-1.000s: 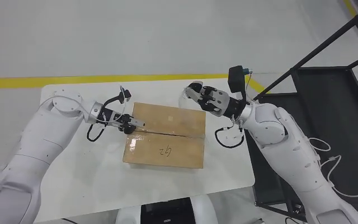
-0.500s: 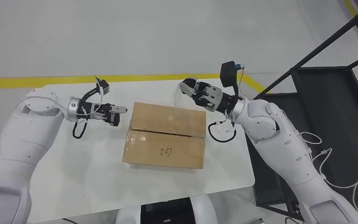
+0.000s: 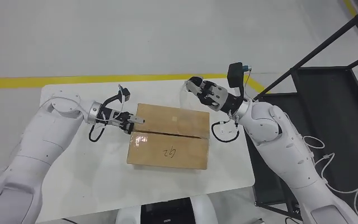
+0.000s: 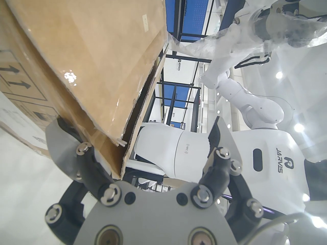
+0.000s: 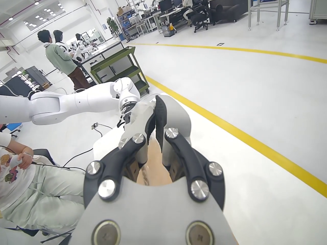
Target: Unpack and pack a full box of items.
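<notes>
Main risk: snapping or splitting the clear tape strip [image 4: 204, 49], stretched from the far corner of the cardboard box [image 3: 168, 143] up to the right end effector [image 3: 194, 88], if pulled too fast or at too steep an angle. Likely then to leave a stub stuck to the card. Could also drag or tip the box across the counter [image 3: 78, 168], with nothing pinning it down.

On the other side, possible crushing or ripping of one flap's corner, slightly lifted at the seam and sitting between the spread fingers of the left end effector [image 3: 134, 120]. Easy to slip off, too, if pinched only at the very edge. Also some chance of the two pulls working against each other.

Right end effector pinched tight on the tape, fingertips together. Left end effector wide open at the box's end by the seam, gripping nothing, one finger close against the box's end.

Count: one box, near the middle of the counter, with two top flaps; one tape strip; two end effectors; one counter.
</notes>
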Tool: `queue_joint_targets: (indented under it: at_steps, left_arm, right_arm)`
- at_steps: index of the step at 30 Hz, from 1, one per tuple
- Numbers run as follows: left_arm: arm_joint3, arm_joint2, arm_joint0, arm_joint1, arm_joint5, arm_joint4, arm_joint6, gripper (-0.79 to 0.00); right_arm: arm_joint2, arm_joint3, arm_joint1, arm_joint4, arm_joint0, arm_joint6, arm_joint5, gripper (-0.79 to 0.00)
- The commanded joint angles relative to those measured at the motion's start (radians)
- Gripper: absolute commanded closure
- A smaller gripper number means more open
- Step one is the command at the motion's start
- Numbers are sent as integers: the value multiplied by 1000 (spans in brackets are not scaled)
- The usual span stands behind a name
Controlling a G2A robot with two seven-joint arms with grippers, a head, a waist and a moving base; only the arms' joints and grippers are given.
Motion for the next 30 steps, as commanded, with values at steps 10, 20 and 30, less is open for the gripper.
queue_joint_targets:
  at_steps: [10, 20, 30]
  left_arm:
    - [20, 94, -35, -43, -14, -45, 0, -785]
    - [60, 138, -64, -67, -27, -93, 0, -785]
    - [88, 81, -61, -38, -27, -108, 0, -785]
  right_arm:
    - [26, 3, -3, -34, -42, -9, 13, 0]
    - [-26, 72, -17, -53, -26, 11, 8, 0]
    - [-94, 99, -35, -163, -37, -43, 13, 0]
